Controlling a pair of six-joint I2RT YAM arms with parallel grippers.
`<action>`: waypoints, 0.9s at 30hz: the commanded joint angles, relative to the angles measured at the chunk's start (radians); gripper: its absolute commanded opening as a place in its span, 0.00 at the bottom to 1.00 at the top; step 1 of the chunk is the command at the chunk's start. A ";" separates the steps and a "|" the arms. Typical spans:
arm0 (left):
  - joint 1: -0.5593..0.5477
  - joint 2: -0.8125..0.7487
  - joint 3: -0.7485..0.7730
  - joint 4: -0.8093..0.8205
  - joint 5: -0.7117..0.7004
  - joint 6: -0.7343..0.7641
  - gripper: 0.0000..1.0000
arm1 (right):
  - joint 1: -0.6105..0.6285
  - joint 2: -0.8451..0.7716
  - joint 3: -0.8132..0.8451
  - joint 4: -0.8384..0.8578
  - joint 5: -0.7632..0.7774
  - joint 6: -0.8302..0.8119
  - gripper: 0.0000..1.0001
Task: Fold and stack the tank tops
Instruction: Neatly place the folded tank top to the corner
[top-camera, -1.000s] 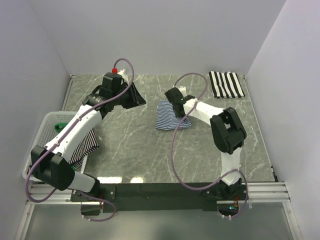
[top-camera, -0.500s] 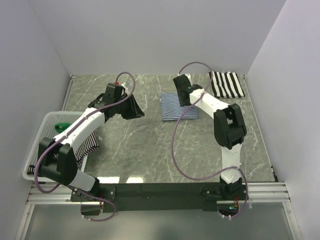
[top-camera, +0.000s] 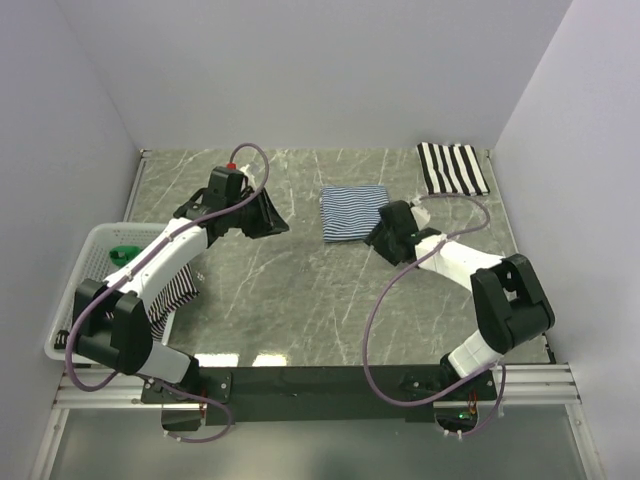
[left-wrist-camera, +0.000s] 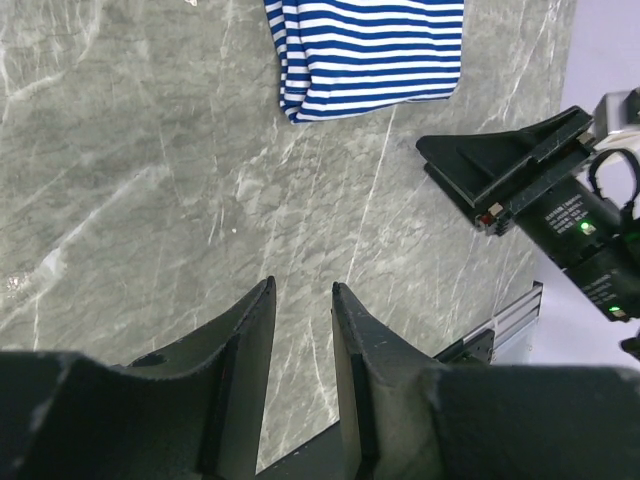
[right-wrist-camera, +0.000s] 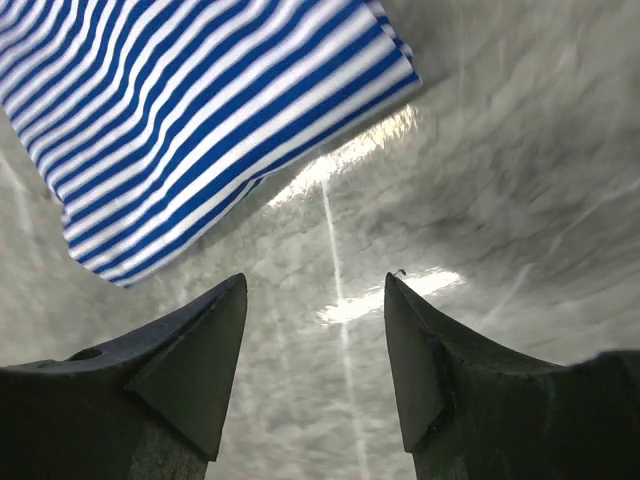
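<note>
The navy striped tank top (top-camera: 353, 212) lies folded on the table (top-camera: 300, 290); my right end effector (right-wrist-camera: 314, 285) gapes empty beside it, my left end effector (left-wrist-camera: 301, 290) is barely parted and idle. Next I'd stack it on the black-and-white tank top (top-camera: 452, 168)

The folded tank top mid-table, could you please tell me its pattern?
The tank top has thin blue-and-white stripes, clearest in the right wrist view.

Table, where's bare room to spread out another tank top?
The near middle of the table, in front of the blue-striped top, is bare; so is the far left corner. Crowded: the far right, with the black-and-white top and the right hand.
</note>
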 joint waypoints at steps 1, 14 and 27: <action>0.008 -0.048 -0.009 0.023 0.017 0.009 0.35 | 0.016 -0.027 -0.032 0.216 -0.010 0.276 0.65; 0.062 -0.067 -0.053 0.036 0.038 0.040 0.36 | 0.019 0.062 -0.161 0.517 0.042 0.597 0.69; 0.078 -0.070 -0.085 0.055 0.046 0.046 0.36 | 0.042 0.184 -0.120 0.488 0.110 0.713 0.69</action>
